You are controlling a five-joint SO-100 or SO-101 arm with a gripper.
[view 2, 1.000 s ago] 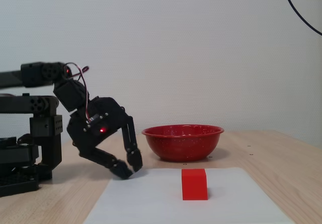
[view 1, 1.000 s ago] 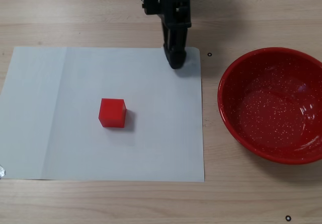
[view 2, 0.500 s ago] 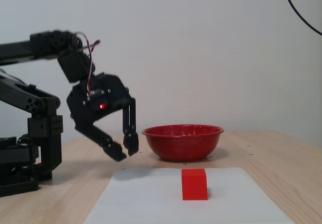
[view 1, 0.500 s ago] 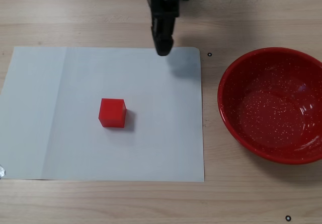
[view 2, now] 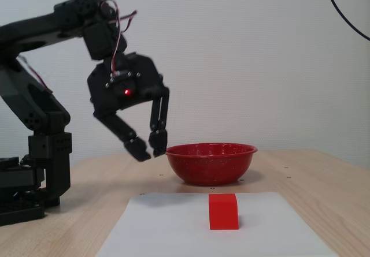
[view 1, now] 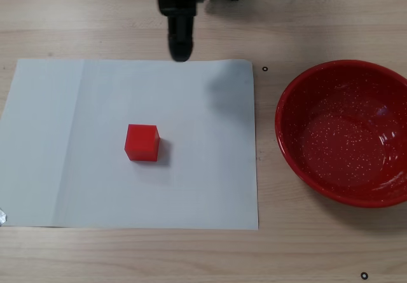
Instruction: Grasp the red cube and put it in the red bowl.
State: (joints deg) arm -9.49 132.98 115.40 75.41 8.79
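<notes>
- The arm is showing matt black, blocky printed links
- Red and white cables are looping over its wrist
- A small red light is glowing above two tapering black fingers

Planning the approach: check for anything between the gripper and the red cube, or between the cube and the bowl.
Nothing visible. The gripper hangs above the table, only bare white paper lies before the red cube, and only paper and wood separate it from the red bowl.
</notes>
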